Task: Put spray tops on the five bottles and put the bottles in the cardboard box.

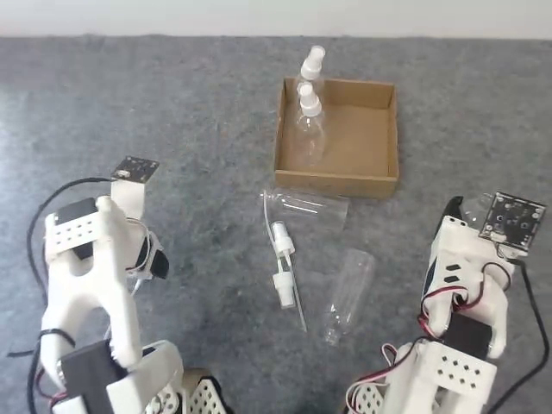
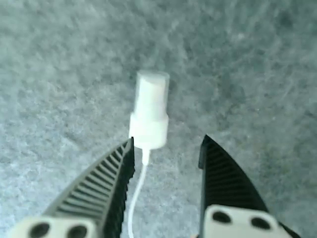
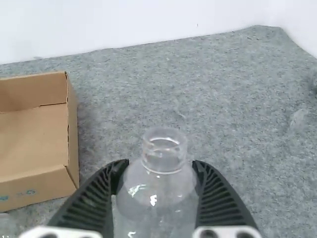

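My left gripper [image 2: 167, 143] hangs open over the carpet at the left. A white spray top [image 2: 148, 116] lies just past its fingertips, touching one finger, and its thin tube runs back between the jaws. At the right, my right gripper [image 3: 159, 171] is shut on a clear bottle [image 3: 161, 148], held upright with its neck bare. The cardboard box [image 1: 379, 138] sits at the far middle, with one capped bottle [image 1: 309, 129] inside and another [image 1: 311, 65] at its back corner. Two bare bottles [image 1: 306, 207] [image 1: 347, 291] and two loose spray tops [image 1: 282, 235] [image 1: 283, 285] lie in front of the box.
Grey carpet [image 1: 172, 103] covers the table. The left arm [image 1: 95, 259] and the right arm [image 1: 466, 285] stand at the near corners. The box's right half holds nothing.
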